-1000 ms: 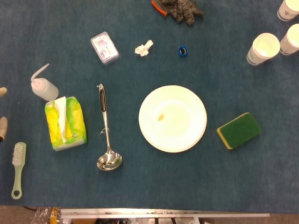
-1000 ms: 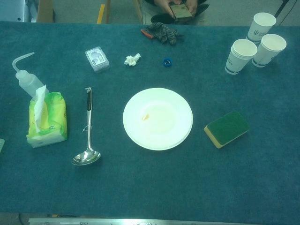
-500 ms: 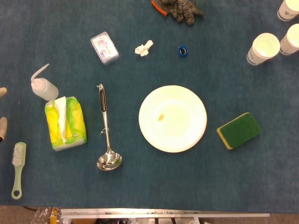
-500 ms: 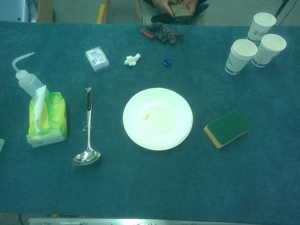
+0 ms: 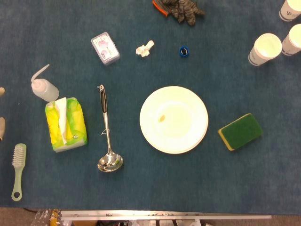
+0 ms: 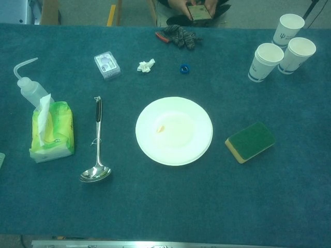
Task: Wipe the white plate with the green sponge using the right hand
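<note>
- Since a second earlier almost nothing on the table had shifted; only the pale fingertips [image 5: 2,128] at the far nine o'clock edge of the head view had slid a little further out of frame.
- Those tips were all that showed of the left hand, and I could not tell whether its fingers were spread or closed; the right hand was in neither view.
- The white plate [image 5: 174,119] [image 6: 174,130] sat near the middle of the blue cloth, with a small yellowish speck on it towards nine o'clock.
- The green sponge [image 5: 240,132] [image 6: 250,141] lay flat at the plate's three o'clock, near it but apart, untouched.
- A ladle [image 5: 107,134] lay at the plate's nine o'clock, a tissue pack [image 5: 65,124] beyond it.
- Paper cups [image 6: 282,45] stood at about two o'clock, well apart from the plate.
</note>
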`<action>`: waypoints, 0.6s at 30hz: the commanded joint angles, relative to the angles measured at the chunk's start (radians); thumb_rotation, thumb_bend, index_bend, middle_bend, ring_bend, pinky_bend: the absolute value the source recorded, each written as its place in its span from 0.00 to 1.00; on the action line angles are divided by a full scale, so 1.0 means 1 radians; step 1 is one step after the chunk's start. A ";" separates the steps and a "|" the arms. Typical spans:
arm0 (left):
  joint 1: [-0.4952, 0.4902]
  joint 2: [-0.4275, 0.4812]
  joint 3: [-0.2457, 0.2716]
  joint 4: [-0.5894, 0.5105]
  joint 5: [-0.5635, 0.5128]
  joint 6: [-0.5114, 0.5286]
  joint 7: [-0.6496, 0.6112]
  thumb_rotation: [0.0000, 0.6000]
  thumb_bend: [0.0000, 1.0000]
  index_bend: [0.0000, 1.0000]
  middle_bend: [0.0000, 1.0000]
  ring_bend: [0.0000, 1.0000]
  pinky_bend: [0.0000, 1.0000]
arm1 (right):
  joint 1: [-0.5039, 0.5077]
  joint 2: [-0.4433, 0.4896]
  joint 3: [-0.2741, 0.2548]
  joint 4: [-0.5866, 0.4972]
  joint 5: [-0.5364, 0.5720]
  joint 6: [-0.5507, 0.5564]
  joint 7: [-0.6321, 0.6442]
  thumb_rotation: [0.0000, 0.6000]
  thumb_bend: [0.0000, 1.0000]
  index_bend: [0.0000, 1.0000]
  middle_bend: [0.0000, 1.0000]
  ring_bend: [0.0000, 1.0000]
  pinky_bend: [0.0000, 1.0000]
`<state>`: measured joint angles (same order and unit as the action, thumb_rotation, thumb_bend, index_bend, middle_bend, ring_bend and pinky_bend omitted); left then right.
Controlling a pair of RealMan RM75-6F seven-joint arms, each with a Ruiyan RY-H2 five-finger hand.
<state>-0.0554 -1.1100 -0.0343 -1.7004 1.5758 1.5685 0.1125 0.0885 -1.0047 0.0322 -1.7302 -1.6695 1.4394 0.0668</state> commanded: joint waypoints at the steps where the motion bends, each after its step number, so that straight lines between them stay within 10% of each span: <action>1: 0.001 0.002 -0.002 0.004 -0.005 0.002 -0.007 1.00 0.40 0.24 0.20 0.12 0.12 | 0.045 -0.002 -0.004 -0.038 -0.017 -0.065 -0.054 1.00 0.00 0.34 0.32 0.27 0.48; 18: -0.001 -0.002 -0.001 0.052 -0.016 -0.010 -0.063 1.00 0.40 0.24 0.20 0.12 0.12 | 0.207 -0.093 -0.021 -0.129 0.147 -0.400 -0.356 1.00 0.00 0.33 0.28 0.22 0.48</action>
<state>-0.0566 -1.1118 -0.0354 -1.6496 1.5591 1.5578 0.0506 0.2779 -1.0798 0.0116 -1.8551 -1.5403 1.0596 -0.2611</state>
